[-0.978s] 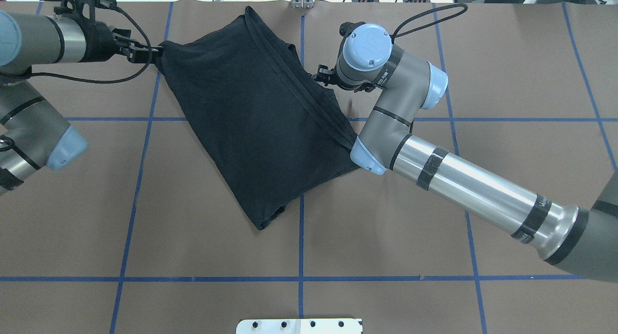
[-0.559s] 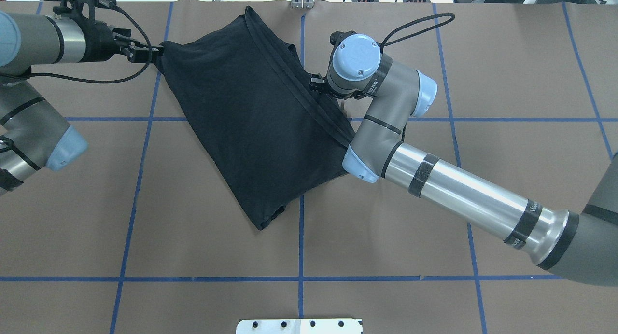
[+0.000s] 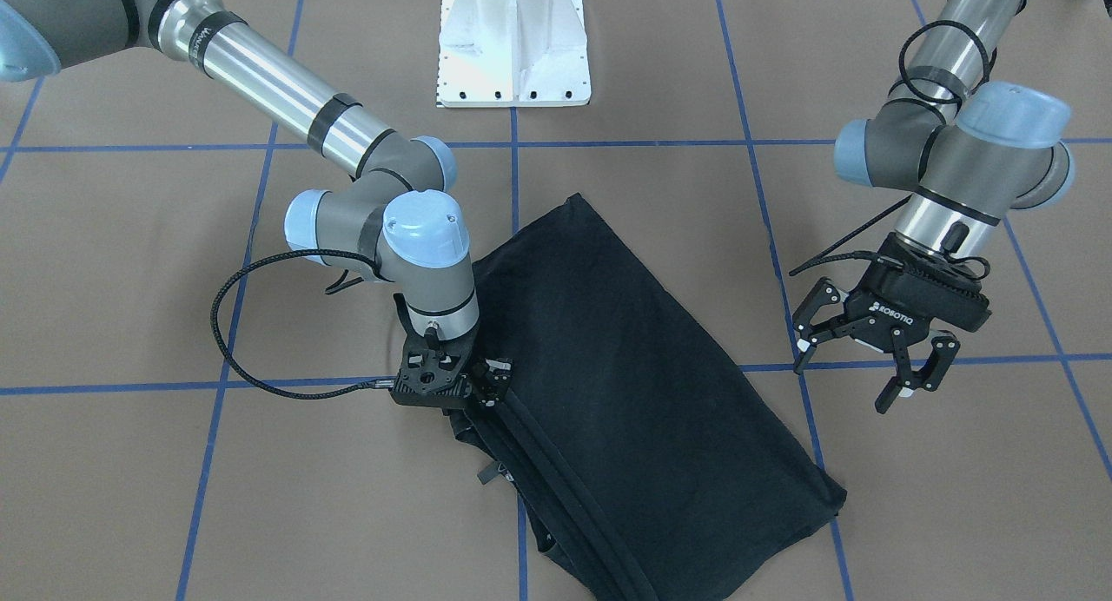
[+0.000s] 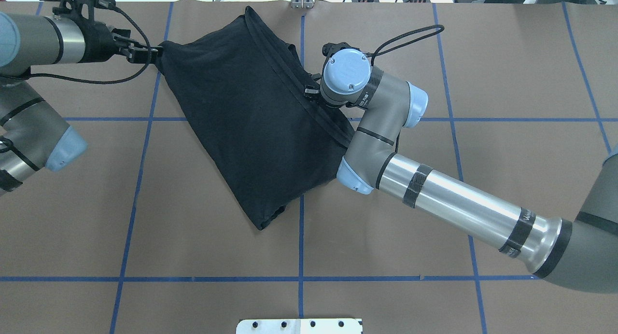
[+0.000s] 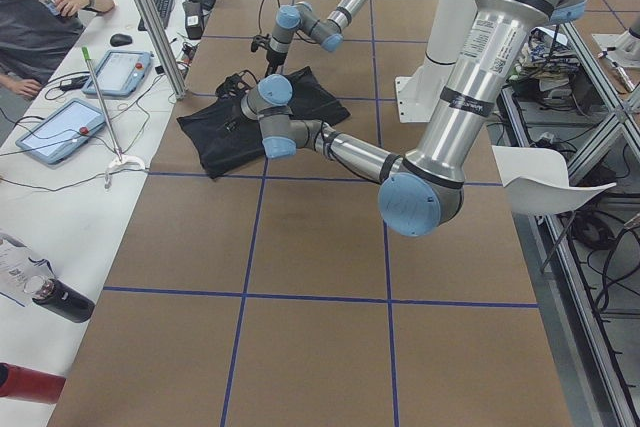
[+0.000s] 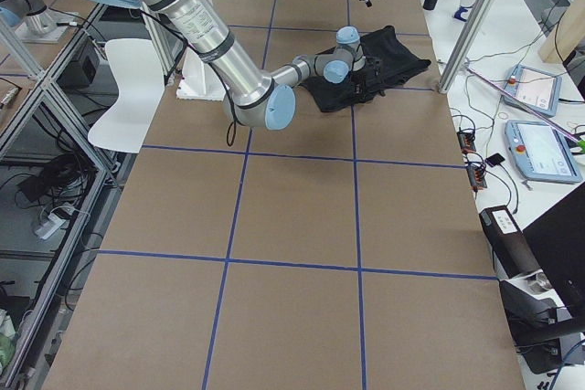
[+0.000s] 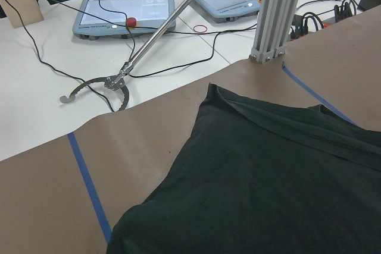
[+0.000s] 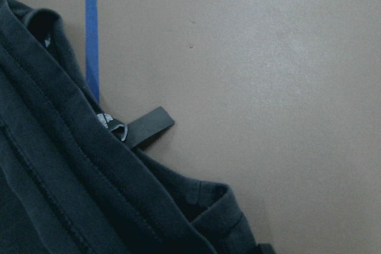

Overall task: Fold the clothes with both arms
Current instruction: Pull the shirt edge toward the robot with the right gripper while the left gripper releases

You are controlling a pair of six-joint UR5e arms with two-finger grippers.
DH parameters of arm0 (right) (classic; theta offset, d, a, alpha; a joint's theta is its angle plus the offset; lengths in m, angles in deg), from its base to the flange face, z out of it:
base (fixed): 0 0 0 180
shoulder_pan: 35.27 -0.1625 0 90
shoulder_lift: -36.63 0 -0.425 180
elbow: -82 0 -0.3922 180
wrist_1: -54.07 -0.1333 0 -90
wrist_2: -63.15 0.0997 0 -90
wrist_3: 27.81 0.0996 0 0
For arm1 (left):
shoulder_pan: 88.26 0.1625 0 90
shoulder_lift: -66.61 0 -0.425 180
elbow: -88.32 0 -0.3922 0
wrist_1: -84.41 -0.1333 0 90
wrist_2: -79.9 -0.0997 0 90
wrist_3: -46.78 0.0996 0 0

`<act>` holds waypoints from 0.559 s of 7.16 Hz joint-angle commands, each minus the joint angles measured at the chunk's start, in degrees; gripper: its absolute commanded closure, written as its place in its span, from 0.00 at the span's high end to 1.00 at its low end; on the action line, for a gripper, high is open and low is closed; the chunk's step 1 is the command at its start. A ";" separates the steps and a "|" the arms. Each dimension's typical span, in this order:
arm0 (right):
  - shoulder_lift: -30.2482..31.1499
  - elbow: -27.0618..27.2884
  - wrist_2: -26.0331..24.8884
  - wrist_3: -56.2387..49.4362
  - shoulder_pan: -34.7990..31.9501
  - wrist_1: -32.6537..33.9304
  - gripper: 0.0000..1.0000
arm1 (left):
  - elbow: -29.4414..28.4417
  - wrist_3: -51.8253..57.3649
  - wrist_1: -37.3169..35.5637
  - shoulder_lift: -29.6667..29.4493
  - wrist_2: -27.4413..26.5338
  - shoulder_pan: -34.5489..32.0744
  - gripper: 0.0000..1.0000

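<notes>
The black T-shirt (image 3: 625, 392) lies folded on the brown table, plain side up, with stacked hems along one edge (image 8: 59, 176); no logo shows. It also shows from overhead (image 4: 241, 121) and in the left wrist view (image 7: 268, 182). My right gripper (image 3: 469, 397) points down at the hem edge, just over the cloth, and looks open; from overhead its own wrist mostly hides it. My left gripper (image 3: 847, 379) is open and empty, lifted above the table beside the shirt's far corner, apart from it. A small black tag (image 8: 146, 126) sticks out from the hems.
The white pedestal base (image 3: 514, 45) stands at the robot's side of the table. An aluminium post (image 7: 274, 16) rises at the far edge, with tablets (image 7: 125, 13) and cables on the white bench behind it. Blue tape lines (image 4: 300, 247) grid the table. A person (image 5: 40, 17) sits at that bench.
My right arm has moved left, bringing its wrist and gripper over the shirt's hemmed edge. The left arm and the shirt have not moved.
</notes>
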 commanded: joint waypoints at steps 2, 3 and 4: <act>0.44 1.21 0.16 -1.97 -0.03 0.36 0.00 | 0.00 -0.05 0.00 0.07 0.00 0.00 1.00; 1.23 2.78 0.51 -2.33 -0.12 0.63 0.00 | -0.08 -0.05 0.00 0.07 0.00 0.00 1.00; 3.06 5.58 0.60 -2.33 -0.12 0.80 0.00 | -0.08 -0.13 0.00 0.07 0.00 0.00 1.00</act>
